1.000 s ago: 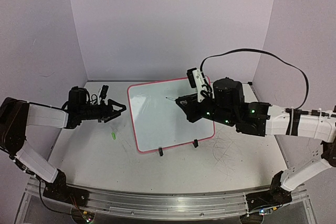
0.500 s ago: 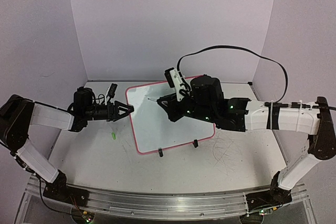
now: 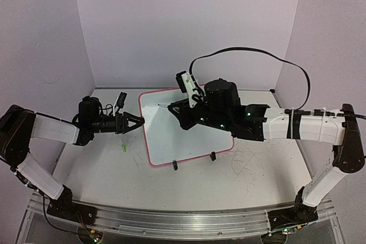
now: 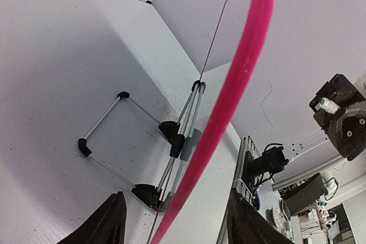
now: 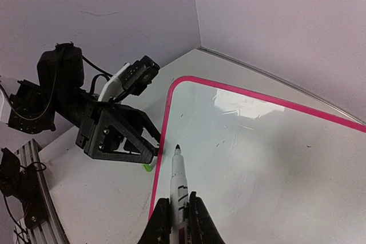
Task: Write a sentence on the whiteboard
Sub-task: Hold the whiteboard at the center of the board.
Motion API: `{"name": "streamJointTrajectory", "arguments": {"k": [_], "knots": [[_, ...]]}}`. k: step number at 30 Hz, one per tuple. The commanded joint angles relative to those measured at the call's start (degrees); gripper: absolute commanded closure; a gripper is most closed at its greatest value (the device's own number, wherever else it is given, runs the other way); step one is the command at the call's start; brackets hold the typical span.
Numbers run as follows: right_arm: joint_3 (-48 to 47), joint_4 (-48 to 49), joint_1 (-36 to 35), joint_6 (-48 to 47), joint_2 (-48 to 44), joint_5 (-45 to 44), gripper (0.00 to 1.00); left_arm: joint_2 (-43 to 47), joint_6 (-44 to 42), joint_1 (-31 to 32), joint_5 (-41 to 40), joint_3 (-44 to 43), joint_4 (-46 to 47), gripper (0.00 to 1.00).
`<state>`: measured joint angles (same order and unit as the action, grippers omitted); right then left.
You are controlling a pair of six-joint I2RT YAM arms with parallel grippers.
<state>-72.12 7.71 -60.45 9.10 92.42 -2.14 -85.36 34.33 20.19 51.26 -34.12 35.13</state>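
Note:
The whiteboard (image 3: pixel 189 135) with its pink rim leans on a wire stand at the table's middle. My left gripper (image 3: pixel 139 122) is open at the board's left edge. In the left wrist view the pink rim (image 4: pixel 240 78) runs between its two fingertips (image 4: pixel 108 224) without touching either. My right gripper (image 5: pixel 179 207) is shut on a white marker (image 5: pixel 179 178). The marker's dark tip points at the board (image 5: pixel 257 152) just inside the left rim. The sentence is out of view; the board's face shows only faint smudges.
A small green cap (image 3: pixel 123 148) lies on the table left of the board, under the left gripper. Scribble marks (image 3: pixel 251 164) cover the table to the right. The board's stand (image 4: pixel 166 135) and black feet (image 3: pixel 175 166) sit behind and below it. Walls enclose three sides.
My left gripper has moved right to the board's left rim and its jaws have narrowed. My right arm has carried the marker left across the board towards that rim.

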Motion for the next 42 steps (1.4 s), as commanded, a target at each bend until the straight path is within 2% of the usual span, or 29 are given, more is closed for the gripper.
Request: {"name": "streamJointTrajectory", "arguments": {"k": [1, 11, 19, 28, 42], "knots": [[-3.27, 1.95, -0.29, -1.11, 0.92, 0.39, 1.0, -1.4, -0.99, 0.11, 0.46, -2.87, 3.3, 0.43], [-3.34, 1.89, -0.23, -1.46, 1.02, 0.04, 1.0, -3.46, -2.56, 0.11, 1.57, -2.88, 5.04, 0.66], [-3.75, 1.95, -0.28, -2.44, 0.95, 0.28, 1.0, -5.45, -6.22, 0.11, 2.36, -3.25, 5.38, 0.78], [-4.25, 1.87, -0.25, -3.24, 0.68, 0.23, 1.0, -5.34, -9.75, 0.61, 2.16, -2.88, 5.37, 0.89], [-6.9, 0.52, -0.64, -4.03, 2.63, -1.76, 1.0, -5.01, -10.61, 1.34, 1.03, -2.41, 5.39, 1.0]]}}
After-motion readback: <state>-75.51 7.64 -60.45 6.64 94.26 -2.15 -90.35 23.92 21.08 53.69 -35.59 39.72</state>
